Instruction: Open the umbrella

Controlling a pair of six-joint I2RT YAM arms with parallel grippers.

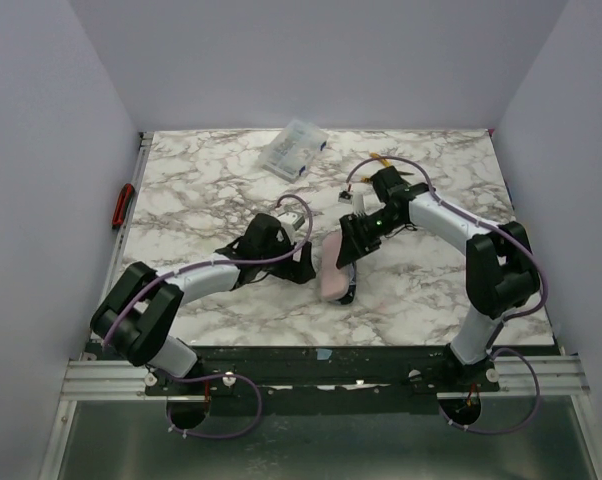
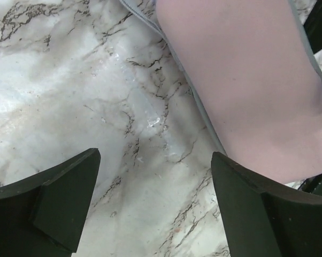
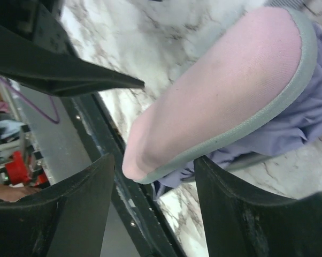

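Umbrella: the umbrella [image 1: 333, 278] is lying folded on the marble table [image 2: 70, 80] near its middle, between the two arms. A pink sleeve [image 2: 241, 80] with grey edging is covering it, and lavender fabric [image 3: 305, 123] is bunching out beneath.
Left gripper: the left gripper [image 2: 155, 160] is hanging low over bare marble with its fingers spread wide and gripping nothing. The sleeve is sitting just beside one finger, not between the two.
Right gripper: the right gripper [image 3: 155, 160] is standing with its fingers parted on either side of the sleeve's rounded end. No pinch is showing, and I cannot tell whether either pad is touching the cloth.
Step in hand: by my reading, both arms are lining up for a new hold on the bundle. Nothing is looking opened yet, and neither the shaft nor the handle is showing.
Doing it well: one gripper should be closing on something firm inside rather than on loose cloth alone. The other should be pinning or pulling from the opposite end, along the bundle's length. The left arm is needing a sideways shift so that the sleeve is sitting between its fingers before it closes.
Risk: soft fabric is likely to slide or stretch, so a grip on cloth alone may be dragging the whole bundle across the smooth marble — slow, opposed pulls are looking safer.
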